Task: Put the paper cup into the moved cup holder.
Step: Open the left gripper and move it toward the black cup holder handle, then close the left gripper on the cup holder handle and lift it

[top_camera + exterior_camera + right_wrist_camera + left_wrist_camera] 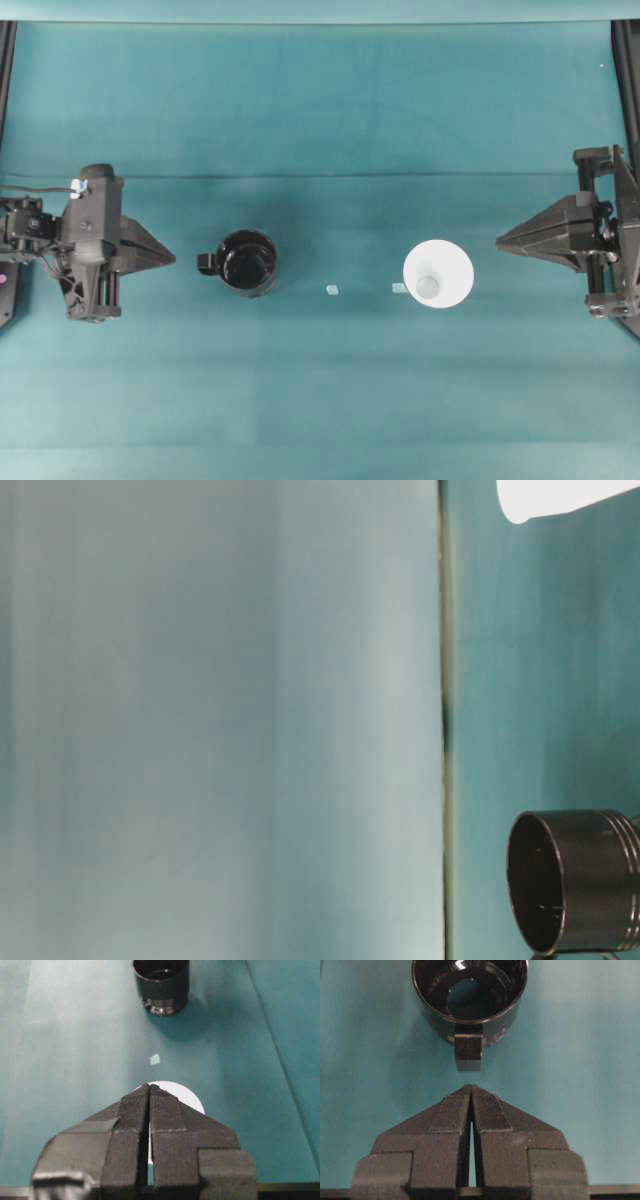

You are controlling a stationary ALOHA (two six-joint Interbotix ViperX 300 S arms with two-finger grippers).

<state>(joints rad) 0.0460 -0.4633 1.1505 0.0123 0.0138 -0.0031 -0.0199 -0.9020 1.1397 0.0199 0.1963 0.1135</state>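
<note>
The black cup holder [248, 262] stands upright left of centre on the teal cloth, its stubby handle [206, 263] pointing left. It also shows in the left wrist view as the cup holder [470, 997] and far off as the cup holder [161, 985]. The white paper cup [438, 274] stands upright right of centre, rim up. My left gripper [172, 258] is shut and empty, a short gap left of the handle. My right gripper [499, 240] is shut and empty, just right of the paper cup [187, 1097], which its fingers partly hide.
Two small pale scraps lie between the cups, one scrap [332, 290] near the middle and another scrap [398, 288] beside the paper cup. The table-level view shows the cup holder [575, 880] at lower right and the paper cup's edge [560, 498] at top right.
</note>
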